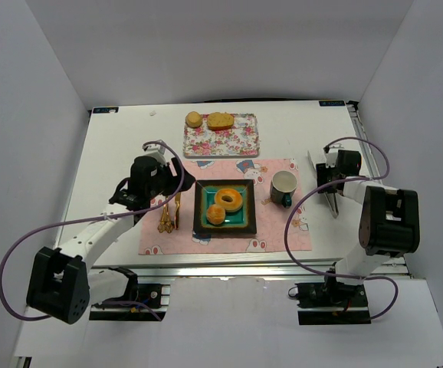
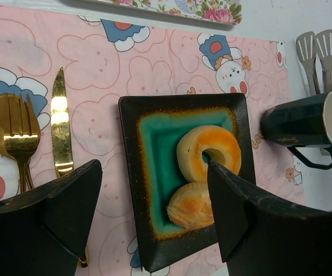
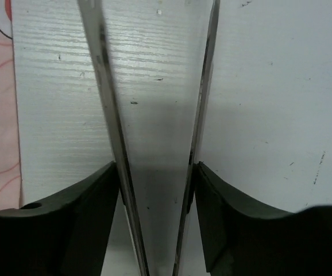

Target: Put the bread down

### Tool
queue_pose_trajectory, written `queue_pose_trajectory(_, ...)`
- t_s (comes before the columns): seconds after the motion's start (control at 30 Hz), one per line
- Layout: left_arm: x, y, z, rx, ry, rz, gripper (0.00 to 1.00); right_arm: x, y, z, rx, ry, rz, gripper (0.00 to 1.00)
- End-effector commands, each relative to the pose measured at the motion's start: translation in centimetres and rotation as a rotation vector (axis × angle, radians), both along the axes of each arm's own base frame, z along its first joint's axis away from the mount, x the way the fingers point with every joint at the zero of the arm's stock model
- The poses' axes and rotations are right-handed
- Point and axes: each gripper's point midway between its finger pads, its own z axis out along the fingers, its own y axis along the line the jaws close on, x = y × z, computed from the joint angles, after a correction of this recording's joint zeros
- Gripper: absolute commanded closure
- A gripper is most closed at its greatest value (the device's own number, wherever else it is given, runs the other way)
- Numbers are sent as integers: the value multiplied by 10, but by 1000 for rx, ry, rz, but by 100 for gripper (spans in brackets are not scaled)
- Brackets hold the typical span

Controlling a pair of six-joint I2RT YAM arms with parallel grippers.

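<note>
Two breads lie on the dark square plate with a teal middle: a ring-shaped bread and a small round bun. In the left wrist view the ring bread touches the bun on the plate. My left gripper hovers open above the plate's left side, holding nothing. Two more breads, a round one and a flat one, sit on the floral tray. My right gripper is opening around the two arms of metal tongs at the right.
A pink placemat lies under the plate. A dark mug stands upright right of the plate. A gold knife and a gold fork and spoon lie left of it. White walls enclose the table.
</note>
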Motion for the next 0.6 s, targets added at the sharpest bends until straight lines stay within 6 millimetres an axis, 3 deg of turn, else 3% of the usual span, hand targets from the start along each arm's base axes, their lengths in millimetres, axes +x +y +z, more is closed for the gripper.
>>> queue_pose_trajectory(0.0, 5, -1, 10, 12, -36, 7, 17, 6, -8, 1, -41, -9, 26, 39)
queue_pose_trajectory(0.1, 8, -2, 10, 11, -36, 17, 17, 9, -11, 9, -29, 7, 20, 33)
queue_pose_trajectory(0.17, 9, -2, 10, 12, -37, 19, 17, 19, -7, 30, -10, -31, 41, 29)
queue_pose_trajectory(0.2, 10, -2, 10, 13, -37, 20, 17, 21, -5, 37, -4, -41, 60, 18)
queue_pose_trajectory(0.27, 12, -3, 11, 21, -31, 17, 16, 27, -4, 64, -13, -94, 75, 11)
queue_pose_trajectory(0.3, 13, -3, 12, 24, -33, 17, 16, 37, -2, 82, -17, -133, 94, 11)
queue_pose_trajectory(0.37, 17, -4, 17, 31, -42, 13, 16, 40, -3, 100, -21, -143, 85, 11)
queue_pose_trajectory(0.4, 18, -4, 16, 33, -39, 11, 16, 52, -2, 121, -32, -185, 81, 11)
queue_pose_trajectory(0.47, 20, -7, 20, 26, -48, 6, 16, 60, -9, 137, -69, -198, 36, 11)
queue_pose_trajectory(0.5, 21, -7, 19, 28, -45, 6, 16, 72, -7, 159, -85, -248, 25, 11)
queue_pose_trajectory(0.57, 22, -8, 19, 19, -46, 5, 17, 81, -2, 172, -73, -258, 16, 11)
